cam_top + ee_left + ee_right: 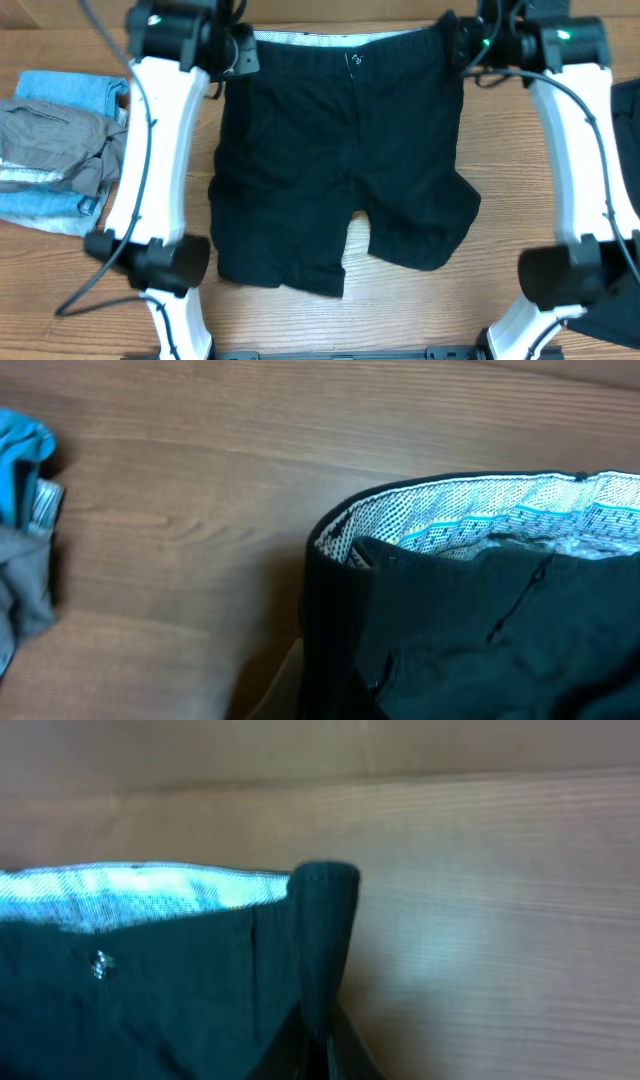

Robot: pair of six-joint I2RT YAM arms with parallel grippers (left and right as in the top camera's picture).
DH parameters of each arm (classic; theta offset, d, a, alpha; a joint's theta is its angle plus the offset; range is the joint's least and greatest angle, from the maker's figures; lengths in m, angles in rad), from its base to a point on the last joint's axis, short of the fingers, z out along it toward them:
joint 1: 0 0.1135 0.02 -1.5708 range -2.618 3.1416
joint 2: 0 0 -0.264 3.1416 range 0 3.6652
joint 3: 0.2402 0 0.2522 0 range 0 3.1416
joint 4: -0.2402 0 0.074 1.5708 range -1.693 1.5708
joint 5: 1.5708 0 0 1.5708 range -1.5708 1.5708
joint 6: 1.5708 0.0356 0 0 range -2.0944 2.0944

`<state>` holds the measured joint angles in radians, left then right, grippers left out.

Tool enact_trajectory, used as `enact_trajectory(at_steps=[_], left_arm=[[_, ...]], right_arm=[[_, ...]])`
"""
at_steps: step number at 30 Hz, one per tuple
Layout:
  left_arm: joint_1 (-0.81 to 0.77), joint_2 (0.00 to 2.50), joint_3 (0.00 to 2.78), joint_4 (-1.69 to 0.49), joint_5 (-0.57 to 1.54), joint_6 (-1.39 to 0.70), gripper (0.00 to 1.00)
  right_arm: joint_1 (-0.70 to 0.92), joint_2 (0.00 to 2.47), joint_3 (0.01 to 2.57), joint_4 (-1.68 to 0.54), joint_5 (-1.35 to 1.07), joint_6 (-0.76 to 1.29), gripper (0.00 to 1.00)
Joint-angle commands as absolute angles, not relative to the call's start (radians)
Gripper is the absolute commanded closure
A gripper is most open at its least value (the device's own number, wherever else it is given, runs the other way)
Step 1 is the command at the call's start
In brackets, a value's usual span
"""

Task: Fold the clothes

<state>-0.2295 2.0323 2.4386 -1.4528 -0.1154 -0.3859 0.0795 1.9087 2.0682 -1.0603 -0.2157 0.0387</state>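
Shorts point(340, 170) hang whole overhead, wrist views close on waistband point(480, 520); end effectors point(240, 55) closed on it.

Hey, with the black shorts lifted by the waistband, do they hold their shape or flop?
Probably floppy: the black shorts hang wrinkled from both grippers, and the legs dangle. The waistband seems slightly firmer; its edge stands open. Likely light, being thin cloth.

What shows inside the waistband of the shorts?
Inside the shorts, a whitish dotted lining with a pale blue line shows along the back of the waistband. Anything deeper is covered by the black front fabric.
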Motion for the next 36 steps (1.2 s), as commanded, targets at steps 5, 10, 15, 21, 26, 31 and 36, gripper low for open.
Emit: enact_trajectory(at_steps=[5,10,15,21,26,31,36], left_arm=[[-0.168,2.321,2.436,-1.229,-0.191,-0.366,0.96],[-0.128,2.406,2.436,-1.137,-0.190,-0.364,0.96],[-0.114,2.427,2.436,-1.057,-0.190,-0.313,0.65],[-0.101,2.417,2.582,-1.104,-0.190,-0.239,0.00],[-0.101,2.408,2.793,-1.375,-0.050,-0.174,0.45],[-0.108,2.410,2.760,-1.432,0.173,0.031,0.96],[-0.146,2.415,2.583,-1.394,0.204,0.192,0.96]], right_arm=[[0.096,2.220,2.081,-0.740,-0.203,-0.009,0.96],[0.113,2.347,2.081,-0.535,-0.203,-0.020,0.96],[0.141,2.372,2.081,-0.369,-0.202,-0.031,0.41],[0.140,2.321,2.123,-0.388,-0.202,-0.031,0.00],[0.136,2.099,2.149,-0.917,-0.202,-0.030,0.00],[0.136,2.005,2.147,-1.358,-0.203,0.085,0.00],[0.136,2.006,2.041,-1.521,-0.204,0.136,0.96]])
